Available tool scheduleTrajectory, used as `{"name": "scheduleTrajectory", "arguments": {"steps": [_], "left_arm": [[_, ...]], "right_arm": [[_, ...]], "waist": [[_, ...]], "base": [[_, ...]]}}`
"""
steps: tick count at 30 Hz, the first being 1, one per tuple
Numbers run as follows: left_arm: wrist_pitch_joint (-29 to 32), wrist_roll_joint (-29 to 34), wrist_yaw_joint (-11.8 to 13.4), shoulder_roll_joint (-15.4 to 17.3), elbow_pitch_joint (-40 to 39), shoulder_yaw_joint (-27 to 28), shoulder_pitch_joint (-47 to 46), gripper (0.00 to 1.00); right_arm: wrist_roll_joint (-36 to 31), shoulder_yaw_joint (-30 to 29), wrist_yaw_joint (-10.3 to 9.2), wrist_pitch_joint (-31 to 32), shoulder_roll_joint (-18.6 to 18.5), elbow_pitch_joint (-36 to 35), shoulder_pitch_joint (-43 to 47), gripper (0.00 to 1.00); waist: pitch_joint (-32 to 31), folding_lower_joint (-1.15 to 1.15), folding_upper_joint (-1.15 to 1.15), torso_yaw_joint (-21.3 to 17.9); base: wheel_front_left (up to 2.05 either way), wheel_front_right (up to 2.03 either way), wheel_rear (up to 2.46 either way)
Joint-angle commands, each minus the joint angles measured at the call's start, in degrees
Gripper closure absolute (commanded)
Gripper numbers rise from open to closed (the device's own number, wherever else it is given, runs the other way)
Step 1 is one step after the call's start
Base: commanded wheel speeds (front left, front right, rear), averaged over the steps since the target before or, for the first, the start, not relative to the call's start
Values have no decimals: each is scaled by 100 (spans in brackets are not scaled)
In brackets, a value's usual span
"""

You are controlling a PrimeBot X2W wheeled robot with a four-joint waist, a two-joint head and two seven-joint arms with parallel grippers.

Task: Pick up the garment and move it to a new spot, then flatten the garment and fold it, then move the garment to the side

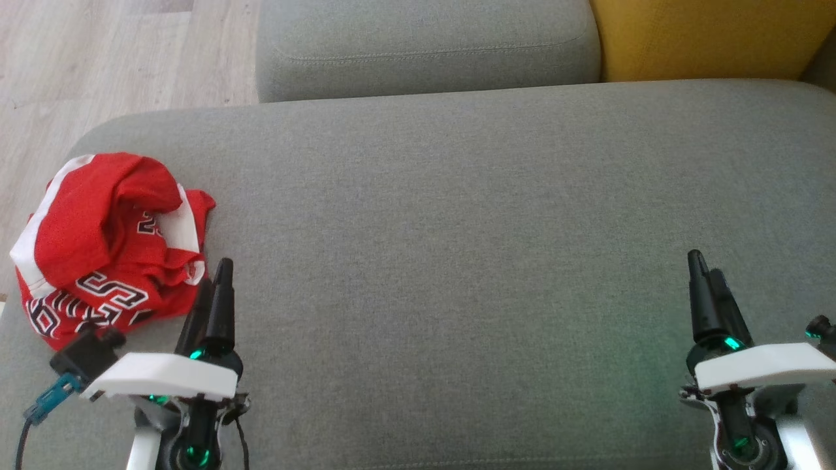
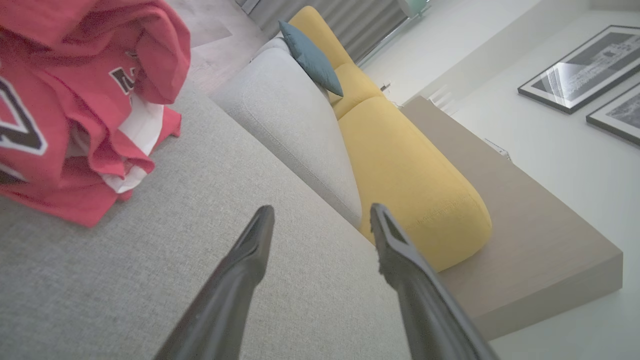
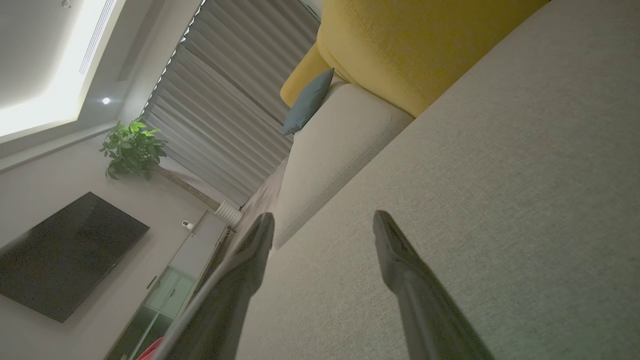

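The crumpled red garment lies at the grey seat cushion's left end. Our left gripper, fingers parted and empty, is just beside it. Our right gripper, likewise parted, is at the cushion's right end.

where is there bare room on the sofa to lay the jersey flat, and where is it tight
The grey seat is bare between the left gripper and right gripper, back to the grey back cushion and yellow cushion. It is crowded at the seat's left end, where the crumpled red jersey lies beside the left gripper.
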Motion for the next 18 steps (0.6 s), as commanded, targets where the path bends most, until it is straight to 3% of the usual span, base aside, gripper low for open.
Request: {"name": "scheduleTrajectory", "arguments": {"steps": [1,18], "left_arm": [[-66,175,-6,105,-240,50,-377,0],[-351,1538,142,214,-183,-191,-403,0]], "right_arm": [[-182,82,12,-78,-122,-252,-318,0],[-1440,289,15,-163,-133,-319,-262,0]], "waist": [[0,0,0,-1],[-16,0,0,5]], "base": [[0,0,0],[0,0,0]]}}
